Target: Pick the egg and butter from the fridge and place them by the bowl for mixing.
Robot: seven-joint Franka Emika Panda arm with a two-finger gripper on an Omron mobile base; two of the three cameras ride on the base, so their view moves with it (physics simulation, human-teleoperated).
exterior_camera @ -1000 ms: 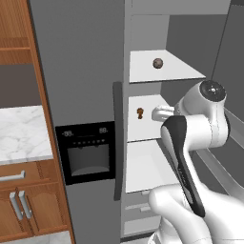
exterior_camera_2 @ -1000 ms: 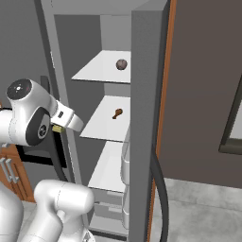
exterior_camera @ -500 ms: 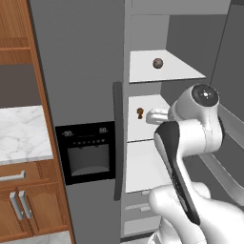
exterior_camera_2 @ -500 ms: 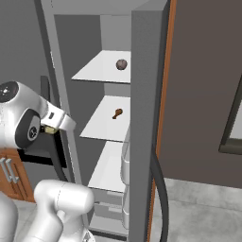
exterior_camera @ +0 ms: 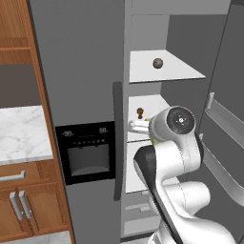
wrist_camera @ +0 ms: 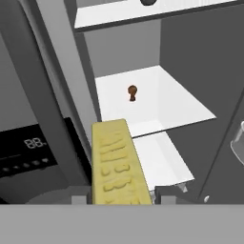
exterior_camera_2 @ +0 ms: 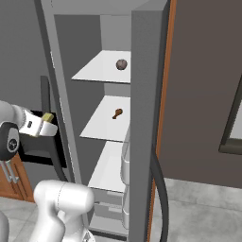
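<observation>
Closest in the hand view, the butter stands up from the bottom edge as a long mustard-yellow stick with raised lettering on its face; its lower end is cut off by the frame, and the fingertips are mostly hidden beside it, so the jaws read as clamped on it. From the right base view the gripper shows a yellow tip at its end, just outside the fridge opening, near the dark vertical handle. In the left base view the arm's round joint covers most of the hand, and little of the butter can be made out there.

Behind the butter, toward 12 o'clock, a small brown stalked item sits on the white middle shelf, well apart from the stick. Farther up, the egg rests on the upper shelf as a dark grey-brown ball; in the hand view it is clipped by the top edge. At 9 o'clock the black dispenser panel shows a faint display whose digits are hard to read.
</observation>
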